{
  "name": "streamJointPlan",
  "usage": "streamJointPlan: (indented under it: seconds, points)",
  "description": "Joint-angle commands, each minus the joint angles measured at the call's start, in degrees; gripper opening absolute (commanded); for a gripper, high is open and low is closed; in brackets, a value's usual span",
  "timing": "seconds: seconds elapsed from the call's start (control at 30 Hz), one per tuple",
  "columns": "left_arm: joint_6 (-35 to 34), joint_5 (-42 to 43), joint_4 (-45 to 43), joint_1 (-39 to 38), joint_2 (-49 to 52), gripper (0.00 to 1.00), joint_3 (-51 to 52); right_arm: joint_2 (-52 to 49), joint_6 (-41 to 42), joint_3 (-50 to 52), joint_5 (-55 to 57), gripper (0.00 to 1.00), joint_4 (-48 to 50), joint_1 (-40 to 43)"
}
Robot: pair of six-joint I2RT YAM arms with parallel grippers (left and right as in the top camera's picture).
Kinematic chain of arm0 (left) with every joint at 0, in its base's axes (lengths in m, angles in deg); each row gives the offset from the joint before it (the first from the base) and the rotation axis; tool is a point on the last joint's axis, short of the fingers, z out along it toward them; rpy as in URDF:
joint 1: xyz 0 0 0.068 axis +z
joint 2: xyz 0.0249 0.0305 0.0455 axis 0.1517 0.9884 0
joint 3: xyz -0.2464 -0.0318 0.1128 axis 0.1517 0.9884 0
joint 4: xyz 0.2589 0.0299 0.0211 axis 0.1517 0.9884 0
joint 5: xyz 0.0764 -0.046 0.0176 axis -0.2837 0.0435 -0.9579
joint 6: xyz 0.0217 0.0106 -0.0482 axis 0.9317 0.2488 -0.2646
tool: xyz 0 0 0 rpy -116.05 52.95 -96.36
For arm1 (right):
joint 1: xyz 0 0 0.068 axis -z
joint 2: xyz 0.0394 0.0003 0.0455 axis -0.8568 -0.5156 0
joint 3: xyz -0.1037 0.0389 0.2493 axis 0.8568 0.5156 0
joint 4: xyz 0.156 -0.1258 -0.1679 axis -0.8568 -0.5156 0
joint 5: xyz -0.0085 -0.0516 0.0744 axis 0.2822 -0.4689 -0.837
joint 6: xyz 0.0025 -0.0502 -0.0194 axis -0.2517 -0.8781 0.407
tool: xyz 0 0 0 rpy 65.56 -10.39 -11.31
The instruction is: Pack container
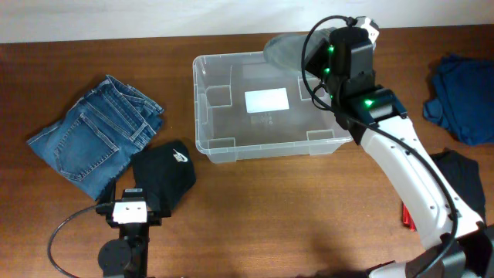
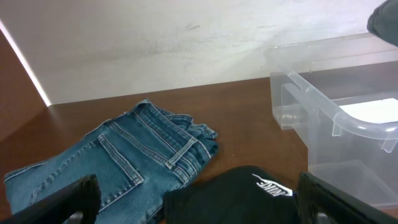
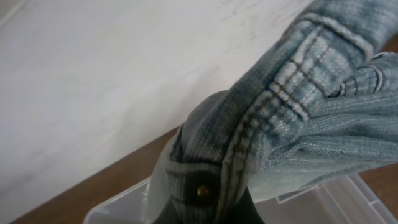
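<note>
**Right gripper** (image 1: 323, 48): shown clamped on a pale denim garment (image 3: 292, 112), which is held over the far right corner of the container (image 1: 262, 149).

**Left gripper** (image 2: 199, 186): jaws are spread wide and nothing is held. It is placed to the left of the container and nearer the front, above a black garment (image 1: 164, 174) bearing a white logo.

**Container:** it is seen at the middle of the table, open, with only a white label (image 1: 266, 100) on its base.

**Views:** the seams and a rivet of the held denim are resolved only in the right wrist view; overhead it is seen as a grey fold. The right gripper's fingers are hidden by cloth.

**Surroundings:** folded jeans (image 1: 96, 135) are laid left of the container. Right of it, a blue garment (image 1: 463, 93), a dark garment (image 1: 463, 181) and a small red object (image 1: 407, 215) are seen overhead only.
</note>
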Motion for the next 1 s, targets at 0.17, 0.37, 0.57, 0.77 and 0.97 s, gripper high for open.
streamJointPlan:
  seconds: [0.17,0.37,0.57,0.77,0.97]
  points:
    - [0.92,0.63,-0.04,0.24,-0.44,1.0,0.39,-2.05,-6.8,-1.05,0.37,0.04,2.05,0.11]
    - [0.92,0.63,-0.04,0.24,-0.44,1.0,0.39,-4.59,-6.78,-1.03,0.11,0.04,2.93,0.11]
    - [0.94,0.63,-0.04,0.24,-0.44,1.0,0.39,-4.92,-6.82,-1.03,-0.09,0.04,2.86,0.11]
    - [0.94,0.63,-0.04,0.24,-0.44,1.0,0.39,-4.98,-6.88,-1.03,-0.09,0.04,0.87,0.11]
    - [0.92,0.63,-0.04,0.24,-0.44,1.0,0.39,-5.09,-7.02,-1.01,-0.13,0.04,-1.05,0.11]
